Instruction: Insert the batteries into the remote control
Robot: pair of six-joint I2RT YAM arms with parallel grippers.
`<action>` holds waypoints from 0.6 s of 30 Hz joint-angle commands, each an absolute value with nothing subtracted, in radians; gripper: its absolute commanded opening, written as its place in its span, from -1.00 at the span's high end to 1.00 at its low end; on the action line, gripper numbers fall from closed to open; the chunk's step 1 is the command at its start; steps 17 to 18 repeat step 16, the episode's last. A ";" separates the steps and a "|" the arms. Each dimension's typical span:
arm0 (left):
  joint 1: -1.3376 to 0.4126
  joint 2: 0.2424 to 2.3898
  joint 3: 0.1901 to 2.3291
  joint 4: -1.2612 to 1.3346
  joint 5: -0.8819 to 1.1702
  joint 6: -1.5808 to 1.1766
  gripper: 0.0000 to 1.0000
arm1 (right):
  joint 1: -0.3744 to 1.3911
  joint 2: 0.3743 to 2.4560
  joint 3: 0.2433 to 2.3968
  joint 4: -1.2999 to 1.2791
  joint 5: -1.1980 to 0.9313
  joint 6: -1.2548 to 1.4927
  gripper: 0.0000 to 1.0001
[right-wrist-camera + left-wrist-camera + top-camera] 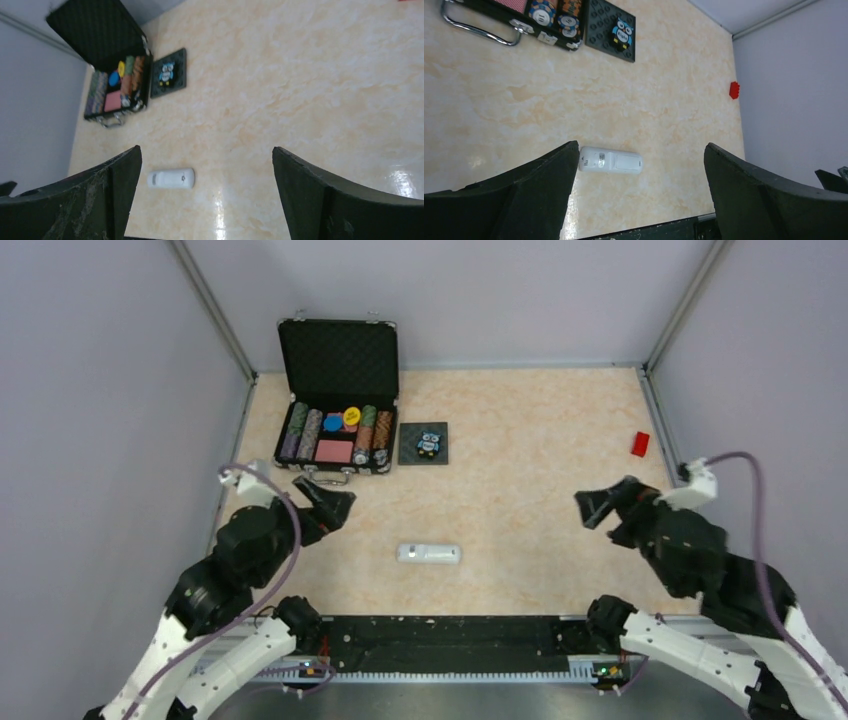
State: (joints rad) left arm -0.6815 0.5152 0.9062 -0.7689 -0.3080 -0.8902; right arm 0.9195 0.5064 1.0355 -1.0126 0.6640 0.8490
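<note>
a: what are the hands doing?

b: the left gripper (641, 147) has its jaws spread wide with nothing between them, hanging above the table (520, 460). the right gripper (206, 149) is the same, wide and empty. neither one touches anything.

a: and the remote control?

b: the remote control (428, 554) lies flat on the table near the front edge, roughly midway between the two arms and well apart from both. it's lengthwise across the view. from the left wrist camera the upper face looks like a plain white panel with a small grey patch near one end, but i can't tell whether that is the button side or the back.

a: batteries?

b: i see no batteries anywhere, not on the table and not in either gripper. whether they sit inside the remote is hidden from these views.

a: so where does the task stand?

b: my guess is that the loading is done. no loose cells, no open cover that i can make out, and both hands are free. i can't confirm it, since the compartment isn't visible.

a: anything else around?

b: an open case of poker chips (338, 430) at the far left, a dark owl tile (424, 443) just beside it, and a small red block (640, 443) far right, all well away from the remote.
</note>
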 commanded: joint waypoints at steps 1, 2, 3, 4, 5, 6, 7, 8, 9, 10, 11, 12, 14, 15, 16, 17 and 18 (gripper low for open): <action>-0.678 0.414 0.991 -1.009 -0.451 -0.854 -0.98 | 0.913 0.374 1.147 -1.177 0.869 0.848 -0.98; -0.678 0.390 0.996 -1.030 -0.463 -0.855 -0.97 | 0.913 0.352 1.161 -1.187 0.880 0.838 -0.98; -0.678 0.361 0.998 -1.048 -0.474 -0.862 -0.97 | 0.911 0.333 1.175 -1.196 0.891 0.831 -0.98; -0.678 0.342 1.000 -1.066 -0.484 -0.872 -0.97 | 0.912 0.320 1.191 -1.206 0.897 0.825 -0.98; -0.678 0.323 0.999 -1.083 -0.493 -0.884 -0.97 | 0.912 0.311 1.206 -1.216 0.901 0.821 -0.98; -0.678 0.307 0.998 -1.090 -0.499 -0.892 -0.97 | 0.912 0.305 1.219 -1.226 0.905 0.817 -0.98; -0.678 0.294 0.997 -1.097 -0.502 -0.898 -0.97 | 0.912 0.300 1.233 -1.238 0.909 0.816 -0.98; -0.678 0.284 0.996 -1.101 -0.506 -0.905 -0.98 | 0.912 0.297 1.244 -1.243 0.911 0.813 -0.98; -0.678 0.275 0.996 -1.106 -0.511 -0.910 -0.97 | 0.912 0.294 1.251 -1.247 0.914 0.808 -0.98; -0.678 0.267 0.997 -1.109 -0.513 -0.913 -0.97 | 0.912 0.291 1.256 -1.248 0.916 0.804 -0.98; -0.678 0.262 0.997 -1.107 -0.511 -0.914 -0.97 | 0.912 0.290 1.261 -1.248 0.917 0.803 -0.98; -0.678 0.253 0.994 -1.099 -0.506 -0.907 -0.97 | 0.913 0.288 1.267 -1.248 0.914 0.803 -0.98; -0.678 0.253 0.997 -1.103 -0.512 -0.913 -0.97 | 0.912 0.291 1.277 -1.248 0.908 0.800 -0.98; -0.678 0.255 1.002 -1.103 -0.512 -0.913 -0.97 | 0.913 0.293 1.278 -1.248 0.906 0.802 -0.98; -0.678 0.253 1.006 -1.104 -0.511 -0.913 -0.98 | 0.913 0.293 1.277 -1.248 0.904 0.803 -0.98; -0.678 0.253 1.006 -1.104 -0.511 -0.913 -0.98 | 0.913 0.293 1.277 -1.248 0.904 0.803 -0.98; -0.678 0.253 1.006 -1.104 -0.511 -0.913 -0.98 | 0.913 0.293 1.277 -1.248 0.904 0.803 -0.98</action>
